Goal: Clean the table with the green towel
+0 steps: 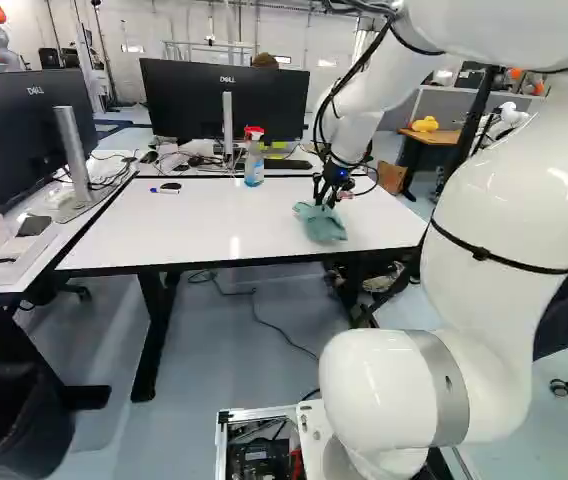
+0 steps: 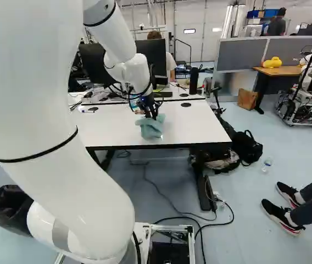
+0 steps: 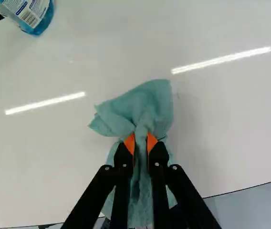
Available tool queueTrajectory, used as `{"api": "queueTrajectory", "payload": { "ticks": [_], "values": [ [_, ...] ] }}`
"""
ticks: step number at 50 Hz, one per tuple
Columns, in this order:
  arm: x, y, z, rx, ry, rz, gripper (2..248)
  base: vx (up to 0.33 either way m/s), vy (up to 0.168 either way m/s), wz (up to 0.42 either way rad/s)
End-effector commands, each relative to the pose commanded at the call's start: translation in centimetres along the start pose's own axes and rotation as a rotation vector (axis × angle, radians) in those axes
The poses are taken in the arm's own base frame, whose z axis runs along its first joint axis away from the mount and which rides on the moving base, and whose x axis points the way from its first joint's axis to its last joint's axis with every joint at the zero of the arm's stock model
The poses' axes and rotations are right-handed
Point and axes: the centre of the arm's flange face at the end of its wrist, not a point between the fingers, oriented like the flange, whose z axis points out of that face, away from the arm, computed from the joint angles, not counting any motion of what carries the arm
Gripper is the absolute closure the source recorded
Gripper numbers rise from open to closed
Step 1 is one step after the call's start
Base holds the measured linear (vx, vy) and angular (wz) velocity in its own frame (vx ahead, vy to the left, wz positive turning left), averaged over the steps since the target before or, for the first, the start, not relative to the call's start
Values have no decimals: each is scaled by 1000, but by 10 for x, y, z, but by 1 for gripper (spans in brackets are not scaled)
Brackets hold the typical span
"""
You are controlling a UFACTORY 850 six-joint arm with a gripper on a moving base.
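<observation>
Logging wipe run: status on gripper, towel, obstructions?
Gripper shut on towel. Towel on table, near front edge. Spray bottle stands farther back, clear of towel.

A soft blue-green towel (image 1: 324, 226), gathered in rumpled folds with one corner fanned out, lies right of center near the near edge of a table (image 1: 154, 232). Light gleams off the table's smooth, white, black-edged top.

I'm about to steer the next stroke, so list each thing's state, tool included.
Tool: shut on towel
Towel: bunched, gripped, over the table
Table: standing
Bottle: upright, blue liquid inside
Marker: lying flat
Bin: open
Monitors: upright, on or off unclear
</observation>
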Motion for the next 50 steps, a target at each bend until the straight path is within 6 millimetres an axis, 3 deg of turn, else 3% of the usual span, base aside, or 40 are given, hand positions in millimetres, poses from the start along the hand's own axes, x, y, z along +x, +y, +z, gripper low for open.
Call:
{"api": "queueTrajectory", "payload": {
  "ticks": [50],
  "values": [
    [57, 79, 20, -62, 32, 135, 200, 0, 0, 0]
  ]
}}
